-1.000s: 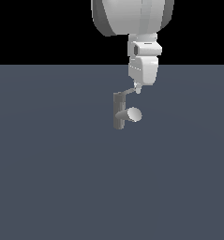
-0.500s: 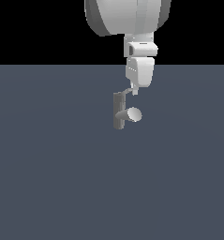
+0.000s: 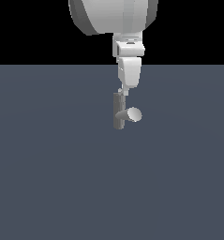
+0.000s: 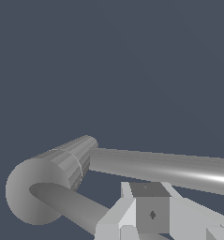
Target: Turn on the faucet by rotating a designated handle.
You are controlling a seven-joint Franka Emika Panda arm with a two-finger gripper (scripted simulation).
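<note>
The faucet (image 3: 118, 112) is a small grey upright post with a thick spout (image 3: 133, 114) whose pale round end faces the exterior view's right. My gripper (image 3: 122, 92) hangs straight down with its tip at the top of the post, and its fingers show no gap. In the wrist view the fingertips (image 4: 148, 213) sit beside the long bright spout (image 4: 169, 168), at the handle. A slim darker bar, the handle (image 4: 69, 205), runs from under the fingertips onto the round top end of the post. The exterior view does not let me make out the handle.
The faucet stands alone on a flat dark grey-blue floor (image 3: 52, 178). The large white arm (image 3: 113, 14) comes down from the top of the exterior view, above the faucet.
The gripper has slid toward the exterior view's left at the same height, from above the spout to the top of the post. The faucet's handle has turned: it no longer sticks out to the right of the post's top.
</note>
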